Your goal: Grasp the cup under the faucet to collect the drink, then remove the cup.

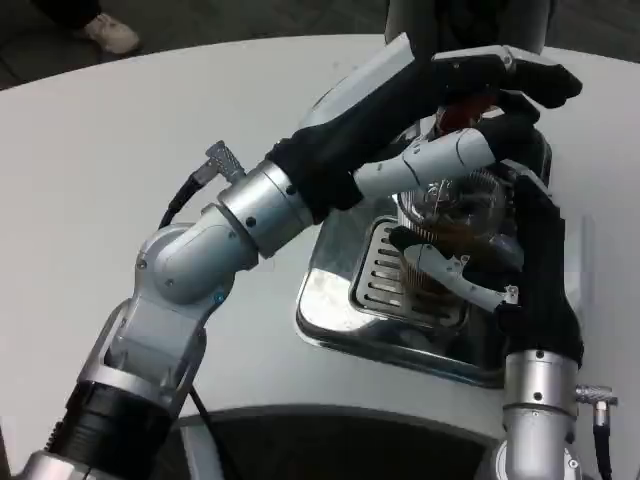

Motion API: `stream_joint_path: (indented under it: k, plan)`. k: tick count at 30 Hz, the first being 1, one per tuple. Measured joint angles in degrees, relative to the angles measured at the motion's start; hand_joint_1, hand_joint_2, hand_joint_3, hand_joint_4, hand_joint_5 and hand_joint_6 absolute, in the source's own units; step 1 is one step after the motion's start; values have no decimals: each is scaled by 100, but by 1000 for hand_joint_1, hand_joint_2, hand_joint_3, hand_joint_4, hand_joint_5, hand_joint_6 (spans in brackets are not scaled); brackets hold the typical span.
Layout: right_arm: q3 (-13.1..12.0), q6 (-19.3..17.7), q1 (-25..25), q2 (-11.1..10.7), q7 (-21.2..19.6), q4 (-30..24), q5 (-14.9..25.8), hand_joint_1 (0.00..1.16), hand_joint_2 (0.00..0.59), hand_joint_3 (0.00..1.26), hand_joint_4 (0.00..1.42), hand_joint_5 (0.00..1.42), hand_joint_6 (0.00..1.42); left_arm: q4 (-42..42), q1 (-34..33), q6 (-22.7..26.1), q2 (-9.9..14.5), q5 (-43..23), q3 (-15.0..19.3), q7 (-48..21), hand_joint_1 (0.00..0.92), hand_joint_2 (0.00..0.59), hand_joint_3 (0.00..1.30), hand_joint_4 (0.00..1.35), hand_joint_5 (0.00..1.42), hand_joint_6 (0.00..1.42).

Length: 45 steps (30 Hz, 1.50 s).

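A clear plastic cup (452, 215) stands on the slotted grate (378, 268) of the silver drip tray (330, 312), right under the faucet. Brown drink shows in its lower part. My right hand (520, 262) comes up from the bottom right and grips the cup, white fingers across its front and the black back of the hand on its right side. My left hand (478, 98) reaches in from the lower left and lies over the faucet lever (456, 113), a small red piece showing beneath its fingers. Its thumb runs below, just above the cup's rim. The spout itself is hidden.
The dispenser body (470, 25) rises behind the tray at the top edge. My left forearm (270, 205) crosses the table diagonally with a cable at the elbow. Bare white tabletop (120, 160) spreads to the left; someone's shoe (110, 33) is on the floor beyond.
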Motion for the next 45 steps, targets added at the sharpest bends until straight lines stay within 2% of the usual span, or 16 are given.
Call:
stream_joint_path:
  k: [7,13,16,21,30,39,45]
  plan:
    - [-20,-1,-2,-11,-17,2,0,961,166,693,747,825,714,-74,33,57,0,0,-2,0,0,126,375,299,339,212]
    - [-22,-1,18,-22,-30,-22,-10,961,166,710,757,843,733,-173,78,275,-69,-136,15,-10,0,124,338,173,263,204]
    - [-17,-1,66,-22,-30,-74,-14,961,166,712,757,852,739,-225,144,580,-192,-516,105,-123,0,133,305,105,207,166]
    - [9,-1,133,-25,-28,-142,-26,961,166,714,762,855,742,-275,221,1074,-396,-1106,286,-296,0,133,127,18,132,91]
    - [16,33,270,-32,-12,-334,-112,965,158,721,776,872,772,-298,261,1807,-689,-1878,637,-579,0,123,7,0,100,35]
    - [21,90,434,-27,86,-708,-117,967,151,740,776,885,789,-507,417,1849,-808,-2123,774,-693,0,106,27,1,99,35]
    - [33,137,554,-18,155,-990,-127,967,149,750,786,897,802,-811,605,1729,-768,-2077,783,-717,0,104,52,19,112,41]
